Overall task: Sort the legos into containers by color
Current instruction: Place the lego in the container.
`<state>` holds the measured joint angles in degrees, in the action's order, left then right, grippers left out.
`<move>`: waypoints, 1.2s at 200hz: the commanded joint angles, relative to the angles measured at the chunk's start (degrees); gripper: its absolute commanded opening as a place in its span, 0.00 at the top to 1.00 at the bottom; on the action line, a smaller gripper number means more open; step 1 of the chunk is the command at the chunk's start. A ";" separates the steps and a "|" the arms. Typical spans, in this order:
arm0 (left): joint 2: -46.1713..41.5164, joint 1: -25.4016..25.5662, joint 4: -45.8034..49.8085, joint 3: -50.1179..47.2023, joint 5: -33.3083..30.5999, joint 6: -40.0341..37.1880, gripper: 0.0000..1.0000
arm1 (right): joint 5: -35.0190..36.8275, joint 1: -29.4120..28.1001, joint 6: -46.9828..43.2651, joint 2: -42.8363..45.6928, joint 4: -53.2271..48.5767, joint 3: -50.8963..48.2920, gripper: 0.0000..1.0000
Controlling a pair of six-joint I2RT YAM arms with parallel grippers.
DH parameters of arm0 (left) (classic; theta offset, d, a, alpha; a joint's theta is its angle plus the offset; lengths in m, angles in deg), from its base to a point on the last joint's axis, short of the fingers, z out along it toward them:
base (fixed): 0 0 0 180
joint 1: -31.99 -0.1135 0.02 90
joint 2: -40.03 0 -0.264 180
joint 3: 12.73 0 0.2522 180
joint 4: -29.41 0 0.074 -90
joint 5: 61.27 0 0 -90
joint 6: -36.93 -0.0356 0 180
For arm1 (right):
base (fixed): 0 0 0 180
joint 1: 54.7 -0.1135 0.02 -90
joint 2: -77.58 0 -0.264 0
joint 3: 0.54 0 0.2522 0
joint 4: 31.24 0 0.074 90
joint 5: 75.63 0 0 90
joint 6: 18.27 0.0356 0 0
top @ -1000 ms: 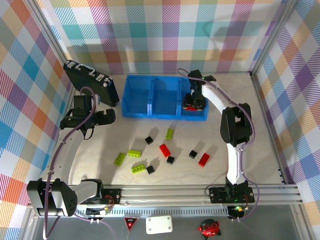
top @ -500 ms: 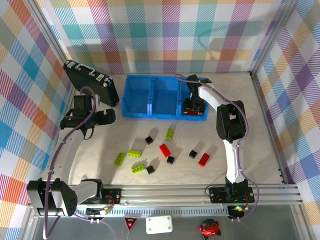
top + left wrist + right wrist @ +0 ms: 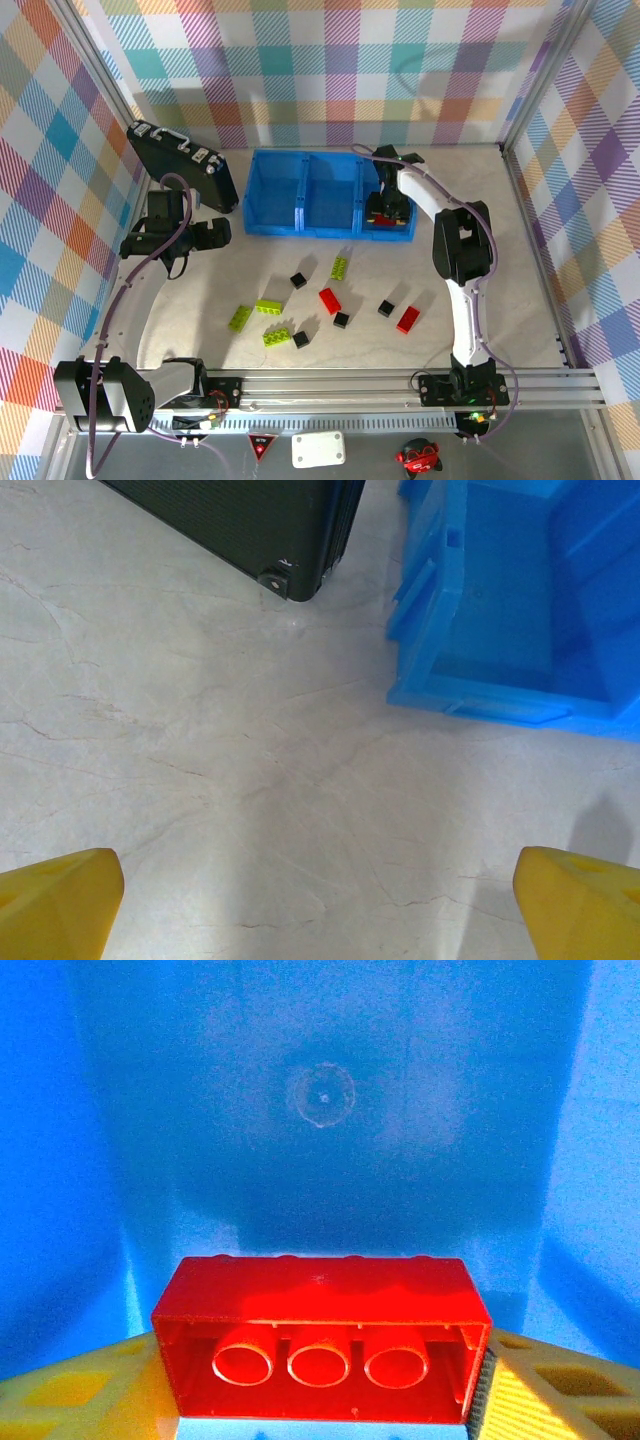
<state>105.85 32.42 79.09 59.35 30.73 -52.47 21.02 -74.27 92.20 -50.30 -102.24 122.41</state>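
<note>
Red hard-plastic oblong brick [image 3: 320, 1335], likely light, rigid and slick, sits between the right gripper's opening fingers in the blue plastic bin's right compartment [image 3: 320, 1140]; the left gripper [image 3: 320, 900] gapes wide.

Pale, faintly veined tabletop [image 3: 520, 260] under both claws. Directly below right claw [image 3: 388, 208]: blue three-compartment bin [image 3: 300, 195], flat on the surface, stretching away to that claw's left. Beyond and left of left claw [image 3: 222, 234]: black case [image 3: 185, 165], with a bare strip between it and the bin. Nearer the arm bases than either claw, loose and scattered: four lime-green legos [image 3: 339, 267] [image 3: 268, 307] [image 3: 240, 318] [image 3: 277, 336], two red legos [image 3: 329, 300] [image 3: 408, 320], four black legos [image 3: 298, 280] [image 3: 341, 320] [image 3: 386, 308] [image 3: 301, 340].
</note>
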 commanded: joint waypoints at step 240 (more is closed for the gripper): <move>-1.02 -0.43 -0.39 -0.01 1.56 1.73 0.02 | 1.17 -3.54 3.14 20.90 -4.87 -5.90 0.31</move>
<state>105.54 32.42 79.04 59.35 32.09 -52.06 21.90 -77.27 93.95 -34.06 -105.89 120.07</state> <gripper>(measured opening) 0.988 0.694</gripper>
